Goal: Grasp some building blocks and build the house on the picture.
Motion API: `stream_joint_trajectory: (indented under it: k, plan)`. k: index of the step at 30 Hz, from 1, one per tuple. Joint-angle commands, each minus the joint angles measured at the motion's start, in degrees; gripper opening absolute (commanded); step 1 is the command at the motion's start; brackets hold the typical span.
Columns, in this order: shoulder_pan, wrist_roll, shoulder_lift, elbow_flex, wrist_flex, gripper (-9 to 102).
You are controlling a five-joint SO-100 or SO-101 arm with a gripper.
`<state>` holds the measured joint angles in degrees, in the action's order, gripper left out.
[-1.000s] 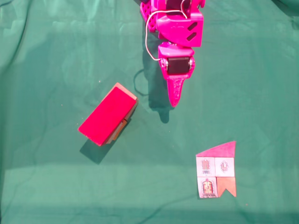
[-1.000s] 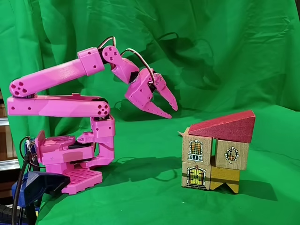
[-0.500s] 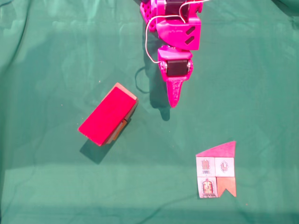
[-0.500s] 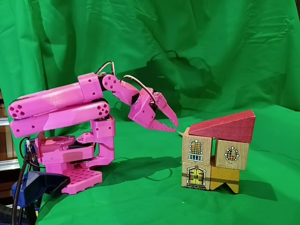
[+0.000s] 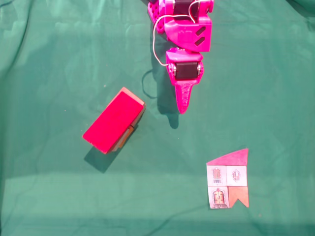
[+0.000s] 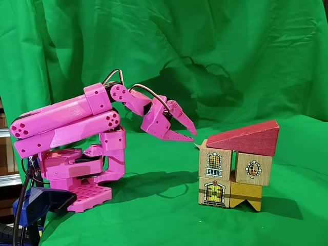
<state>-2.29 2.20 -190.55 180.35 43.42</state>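
Observation:
In the side fixed view the house (image 6: 236,166) stands on the green cloth: a dark red wedge roof (image 6: 246,138) lies on two wooden window blocks, which sit on a door block (image 6: 214,192) and a yellow notched block (image 6: 246,195). From above, the bright red roof (image 5: 114,120) hides most of the blocks, and only a brown edge (image 5: 129,134) shows. The picture (image 5: 228,179) lies flat at the lower right. My magenta gripper (image 6: 193,136) hangs just left of the roof's low end, partly open, with nothing between its fingers. Seen from above, the gripper (image 5: 182,107) is up and right of the house, apart from it.
The arm's base (image 6: 77,179) stands at the left on the cloth, with a blue clamp (image 6: 38,201) in front of it. A white cable (image 5: 156,42) loops beside the wrist. Green cloth (image 6: 154,215) covers the table and hangs behind.
The arm has folded down and the gripper has sunk a little, from about the height of the roof's top to its low edge. The house and the card have not moved.

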Motion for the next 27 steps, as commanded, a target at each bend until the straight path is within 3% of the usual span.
stream_joint_trajectory:
  k: [1,27]
  plan:
    - [-0.4,-0.4,-1.1,0.7,0.0,0]
    - [0.3,0.3,-0.4,0.9,0.2,0]
